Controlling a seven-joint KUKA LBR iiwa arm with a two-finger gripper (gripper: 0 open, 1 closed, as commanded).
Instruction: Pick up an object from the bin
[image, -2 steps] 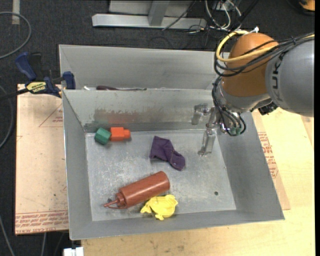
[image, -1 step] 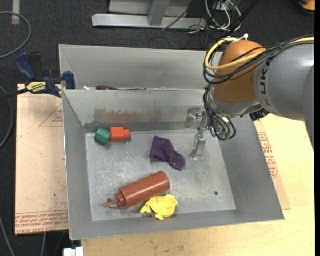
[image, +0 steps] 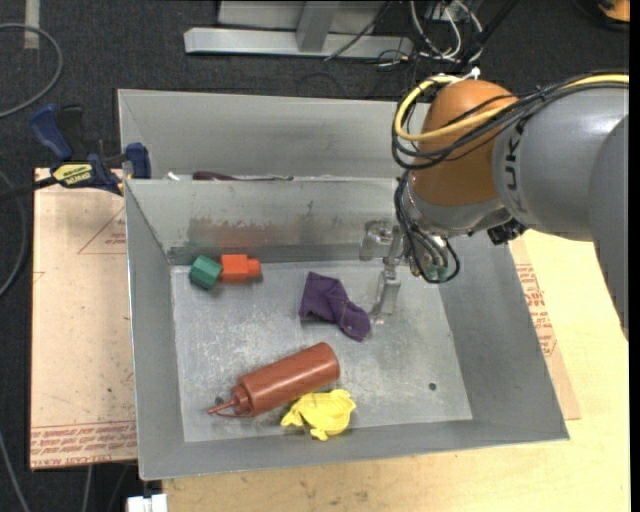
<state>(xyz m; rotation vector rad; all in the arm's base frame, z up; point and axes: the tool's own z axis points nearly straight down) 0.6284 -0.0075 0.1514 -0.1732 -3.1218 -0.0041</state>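
Note:
My gripper (image: 381, 305) hangs low in the bin's right half, just right of a crumpled purple cloth (image: 333, 302) and close to the cloth's right end. Whether it touches the cloth I cannot tell. A red-brown squeeze bottle (image: 284, 380) lies on its side in front of the cloth, nozzle pointing left. Against the bottle's near side rests a crumpled yellow thing (image: 320, 413).
A green block (image: 206, 272) and an orange block (image: 240, 267) sit side by side at the back left, near the bin's rear wall. The arm with its orange cover and cables comes in over the bin's right rear corner.

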